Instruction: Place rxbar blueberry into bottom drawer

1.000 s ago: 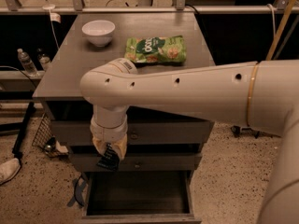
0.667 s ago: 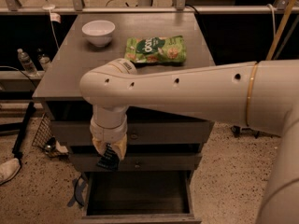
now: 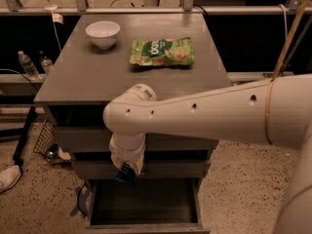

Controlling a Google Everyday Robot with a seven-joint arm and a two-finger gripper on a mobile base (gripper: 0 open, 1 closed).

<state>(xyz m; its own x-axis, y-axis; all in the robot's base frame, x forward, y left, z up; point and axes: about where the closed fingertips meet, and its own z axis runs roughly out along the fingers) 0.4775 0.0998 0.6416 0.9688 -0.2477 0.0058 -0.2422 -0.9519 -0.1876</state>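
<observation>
Starting at the left, a white shoe (image 3: 8,177) lies on the floor at my 8 o'clock. Two bottles (image 3: 27,65) stand above it near 9, and a wire basket (image 3: 46,141) sits against the cabinet's side. On the bench (image 3: 83,82) a white bowl (image 3: 102,33) rests toward 11 o'clock.

The claw (image 3: 126,168) hangs off the wrist in front of the cabinet's face, level with the shallow drawer above the open one. A small dark piece with a blue glint shows at its tip, and I take that for the rxbar blueberry (image 3: 128,174), since no such bar lies on the bench. Too little of it shows for me to give its long axis. The claw is clamped on it.

The bottom drawer (image 3: 146,224) is pulled out with its dark inside open. It lies at 6 o'clock from the claw, its middle nearer 5, and its long side runs from 9 to 3. I judge the claw is over the left rear part of the opening, so the coming move should be mostly straight down, with a small shift toward 3 o'clock for margin from the left wall.

Further right, a green snack bag (image 3: 162,51) lies flat on the bench at 12 o'clock. The white arm (image 3: 219,113) reaches in from 3.
</observation>
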